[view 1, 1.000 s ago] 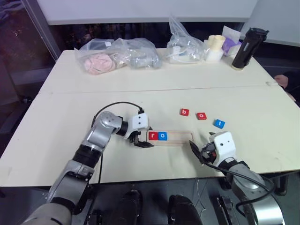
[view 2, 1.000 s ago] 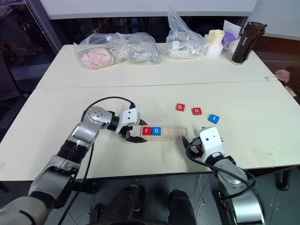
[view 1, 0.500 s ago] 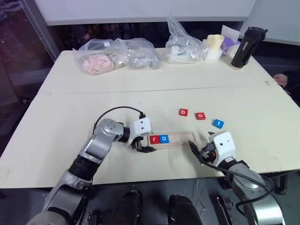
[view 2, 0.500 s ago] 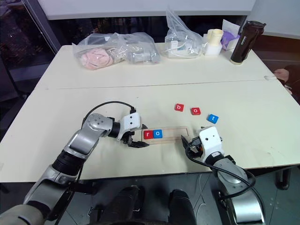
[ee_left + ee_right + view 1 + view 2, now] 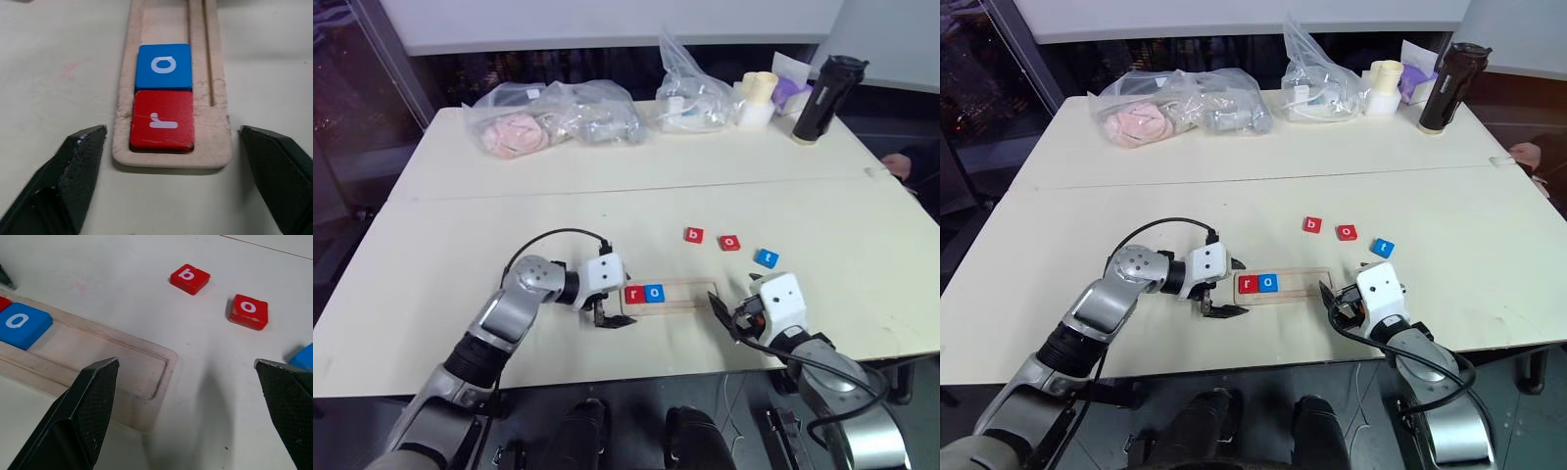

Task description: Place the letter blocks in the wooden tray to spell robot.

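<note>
A pale cream surface [image 5: 460, 245] carries one wooden tray [image 5: 690, 293] and five letter blocks: three red, two blue. The tray is a long, narrow strip of light wood with rounded corners and a shallow groove, lying left to right near the front edge of the surface, between the two grippers.

Two blocks sit inside the tray at its left end, touching each other: a red block with a white "r" [image 5: 634, 294] at the very end, and a blue block with a white "o" [image 5: 654, 293] just to its right. The rest of the groove is bare wood.

Three blocks lie loose on the surface, farther away and to the right of the tray, in a slightly slanting row: a red "b" [image 5: 694, 235], a red "o" [image 5: 730, 242], then a blue block [image 5: 766, 258] nearest the right. Each is a small, flat square tile with a white lowercase letter.

The left gripper [image 5: 612, 318] sits just off the tray's left end, its two black fingers [image 5: 73, 166] spread wide on either side of that end, holding nothing. The right gripper [image 5: 726, 315] waits just off the tray's right end, its fingers [image 5: 88, 406] also wide apart and empty.

Along the far edge stand three clear plastic bags [image 5: 553, 116], one dark bottle [image 5: 820, 98], and a pale cup [image 5: 762, 98].
</note>
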